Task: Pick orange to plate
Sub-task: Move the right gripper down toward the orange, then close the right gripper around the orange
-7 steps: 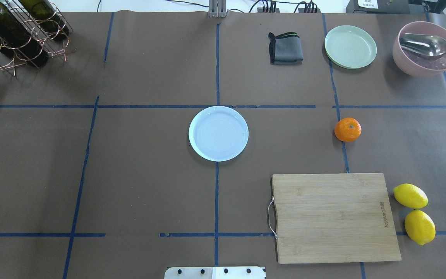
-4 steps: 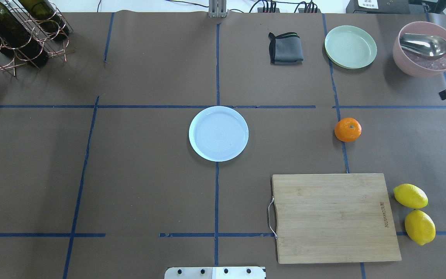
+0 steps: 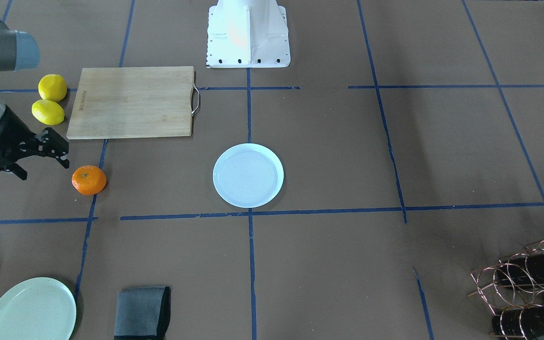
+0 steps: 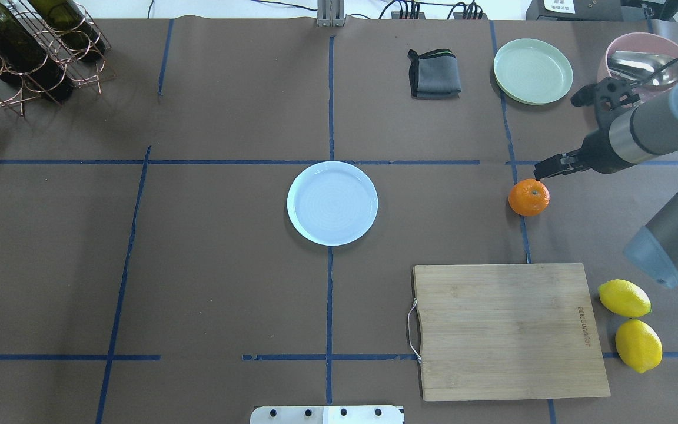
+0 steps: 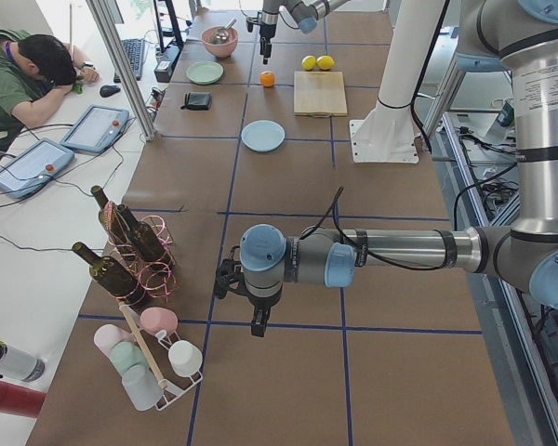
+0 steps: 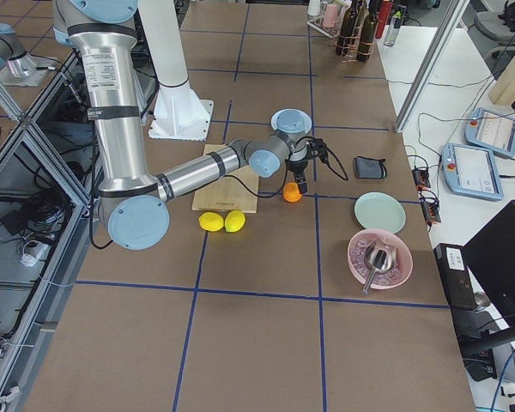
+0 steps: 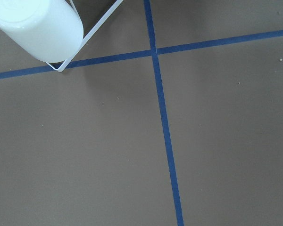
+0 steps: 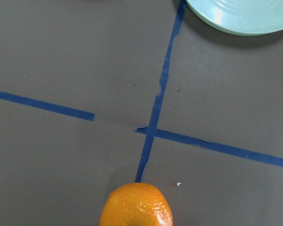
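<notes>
The orange (image 4: 528,196) sits on a blue tape line right of centre, also seen in the front view (image 3: 89,180) and at the bottom edge of the right wrist view (image 8: 136,206). The bluish-white plate (image 4: 332,202) lies empty at the table's middle (image 3: 248,175). My right gripper (image 4: 558,138) hovers open just beyond and beside the orange (image 3: 43,167), not touching it. My left gripper (image 5: 251,316) shows only in the left side view, far from both, near a cup rack; I cannot tell whether it is open or closed.
A wooden cutting board (image 4: 507,330) lies near the robot, with two lemons (image 4: 624,297) to its right. At the far right stand a pale green plate (image 4: 532,70), a grey cloth (image 4: 433,73) and a pink bowl (image 4: 610,50) with a ladle. A wine rack (image 4: 27,47) fills the far left.
My right arm has swept in from the right edge and its gripper now hangs next to the orange. Orange and plate have not moved.
</notes>
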Robot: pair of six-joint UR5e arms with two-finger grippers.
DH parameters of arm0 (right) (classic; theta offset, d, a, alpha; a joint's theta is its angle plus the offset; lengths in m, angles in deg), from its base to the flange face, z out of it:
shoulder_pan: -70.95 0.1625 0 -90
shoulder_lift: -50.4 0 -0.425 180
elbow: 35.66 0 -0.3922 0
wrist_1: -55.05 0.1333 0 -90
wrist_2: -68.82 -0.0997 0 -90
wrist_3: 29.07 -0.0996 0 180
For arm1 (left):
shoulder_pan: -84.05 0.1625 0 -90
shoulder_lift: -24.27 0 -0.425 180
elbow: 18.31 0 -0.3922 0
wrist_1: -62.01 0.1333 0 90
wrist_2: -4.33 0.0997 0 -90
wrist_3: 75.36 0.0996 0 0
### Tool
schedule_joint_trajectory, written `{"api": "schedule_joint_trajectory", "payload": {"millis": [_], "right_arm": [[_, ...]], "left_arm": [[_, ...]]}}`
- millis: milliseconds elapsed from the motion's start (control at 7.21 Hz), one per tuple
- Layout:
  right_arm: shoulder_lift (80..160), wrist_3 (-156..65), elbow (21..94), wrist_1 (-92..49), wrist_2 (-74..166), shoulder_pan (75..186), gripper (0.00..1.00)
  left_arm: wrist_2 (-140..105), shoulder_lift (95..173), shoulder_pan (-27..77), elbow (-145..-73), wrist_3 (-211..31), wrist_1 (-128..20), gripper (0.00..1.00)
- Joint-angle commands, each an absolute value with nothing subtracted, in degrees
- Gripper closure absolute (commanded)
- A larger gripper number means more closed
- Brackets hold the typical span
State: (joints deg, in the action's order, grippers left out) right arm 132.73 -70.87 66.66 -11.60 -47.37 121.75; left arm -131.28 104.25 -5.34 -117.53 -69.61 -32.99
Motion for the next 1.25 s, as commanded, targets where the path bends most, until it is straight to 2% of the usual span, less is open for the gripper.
{"api": "schedule_joint_trajectory", "payload": {"millis": [0,1109], "right_arm": [[132.31,-72.31,64.72,-11.40,-43.69,117.98,0.00],[130.83,-72.22,60.95,-11.40,-39.82,114.01,0.00]], "left_arm": [[-131.20,104.25,-5.42,-117.46,-69.38,-33.00,0.00],[-131.20,104.25,-5.42,-117.54,-69.38,-33.00,0.00]]}}
